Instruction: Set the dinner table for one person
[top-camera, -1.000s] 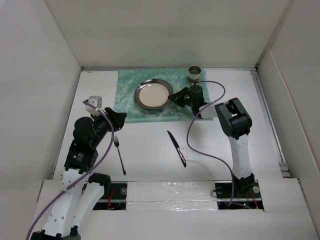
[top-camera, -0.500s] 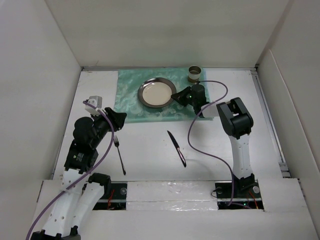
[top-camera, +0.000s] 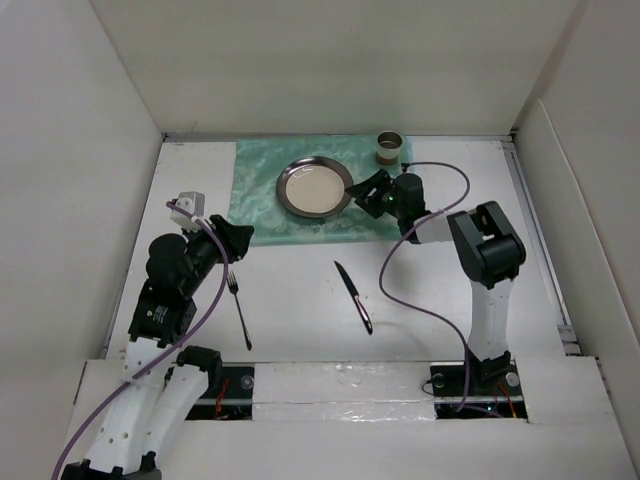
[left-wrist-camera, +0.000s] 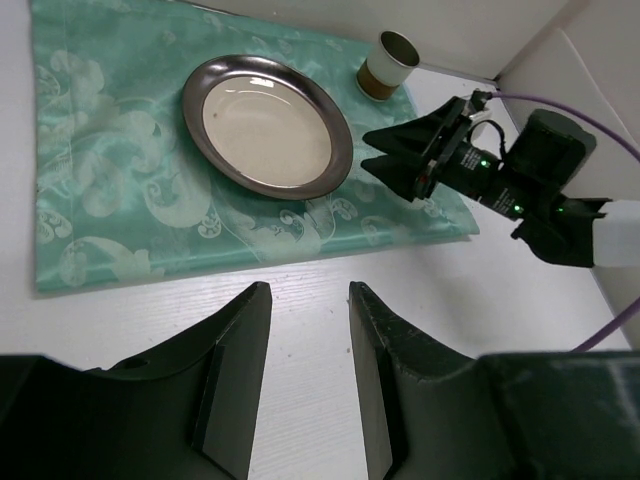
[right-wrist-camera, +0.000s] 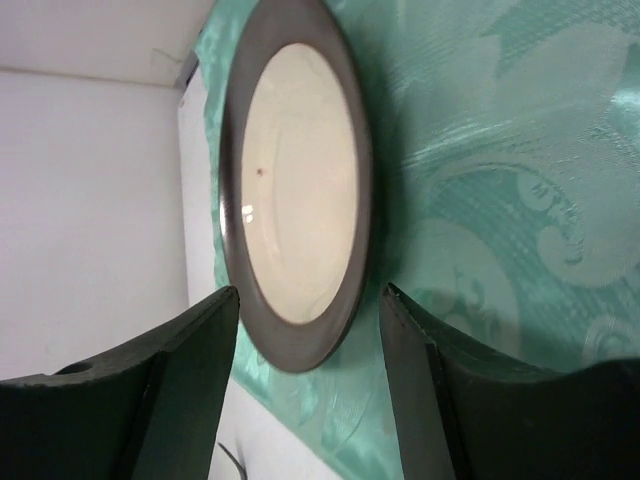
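Note:
The dinner table (top-camera: 300, 270) is a white walled top. A dark-rimmed cream plate (top-camera: 314, 187) (left-wrist-camera: 265, 125) (right-wrist-camera: 295, 200) lies flat on a green patterned cloth (top-camera: 258, 205) (left-wrist-camera: 100, 200) (right-wrist-camera: 500, 200) at the back. My right gripper (top-camera: 356, 192) (left-wrist-camera: 368, 150) (right-wrist-camera: 308, 300) stands open just right of the plate's rim, apart from it. A fork (top-camera: 238, 310) and a knife (top-camera: 353, 295) lie on the bare table. My left gripper (top-camera: 240, 240) (left-wrist-camera: 305, 290) hovers open and empty above the fork's tines, near the cloth's front left edge.
A small cup (top-camera: 390, 148) (left-wrist-camera: 385, 65) stands upright at the cloth's back right corner, just behind my right gripper. White wall panels enclose the table on three sides. A purple cable (top-camera: 400, 290) loops from the right arm over the table.
My right gripper has opened, let go of the plate's right rim and drawn back a little to the right. The plate ended slightly farther right. The left arm has not moved.

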